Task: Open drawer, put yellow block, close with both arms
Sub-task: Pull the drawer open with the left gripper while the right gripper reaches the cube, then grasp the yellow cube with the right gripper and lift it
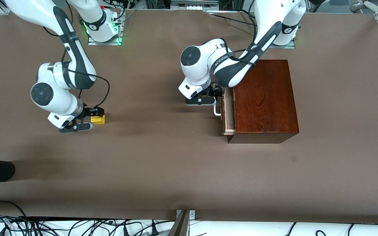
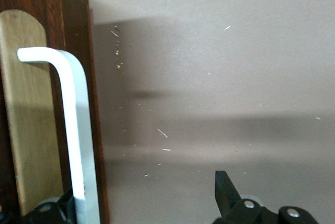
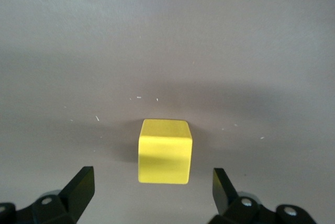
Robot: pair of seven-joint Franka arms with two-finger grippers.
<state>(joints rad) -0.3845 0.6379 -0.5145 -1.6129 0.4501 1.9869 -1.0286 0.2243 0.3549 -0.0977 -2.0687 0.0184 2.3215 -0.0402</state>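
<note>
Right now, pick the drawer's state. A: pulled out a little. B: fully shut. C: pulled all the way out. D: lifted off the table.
A: a narrow strip of the drawer shows in front of the wooden box, with the left end effector at its white handle.

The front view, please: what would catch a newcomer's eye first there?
Probably the yellow block, bright on the brown table toward the right arm's end, with the open right gripper above it but not yet around it. Next, the dark wooden box toward the left arm's end, its drawer slid out a little. The left gripper is open at the drawer's white handle.
</note>
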